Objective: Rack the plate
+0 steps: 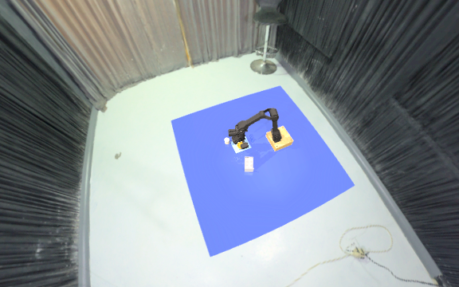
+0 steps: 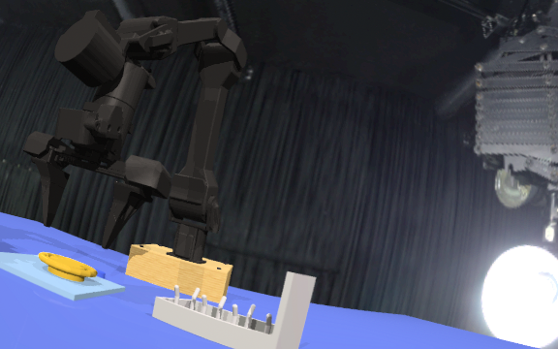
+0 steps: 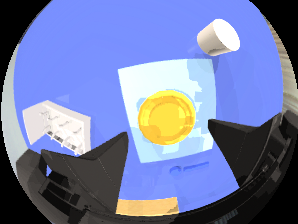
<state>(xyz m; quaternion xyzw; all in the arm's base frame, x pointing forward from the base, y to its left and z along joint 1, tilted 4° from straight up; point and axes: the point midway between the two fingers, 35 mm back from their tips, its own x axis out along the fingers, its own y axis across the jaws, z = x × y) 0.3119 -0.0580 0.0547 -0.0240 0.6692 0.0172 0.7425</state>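
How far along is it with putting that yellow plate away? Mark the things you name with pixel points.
Early on: the gripper (image 2: pixel 77 237) (image 3: pixel 169 129) is open above the yellow plate (image 2: pixel 67 267) (image 3: pixel 166 117), which lies on a light-blue board (image 2: pixel 104 289) (image 3: pixel 135 85). Grasping, standing it in the white rack (image 2: pixel 213 322) (image 3: pixel 36 125), letting go and moving away remain.

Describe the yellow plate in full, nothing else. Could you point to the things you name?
The yellow plate (image 1: pixel 238 145) (image 2: pixel 68 266) (image 3: pixel 166 117) is round and shallow, with a thick, rounded rim around a recessed centre and a narrower foot below. Its surface looks smooth and slightly glossy, perhaps plastic or glazed ceramic. It lies flat, right way up and seemingly empty, on a pale blue square (image 1: pixel 240 151) (image 2: pixel 92 289) (image 3: pixel 137 85). The open gripper (image 2: pixel 77 237) (image 3: pixel 169 129) hangs above without touching it; only the square appears to touch it.
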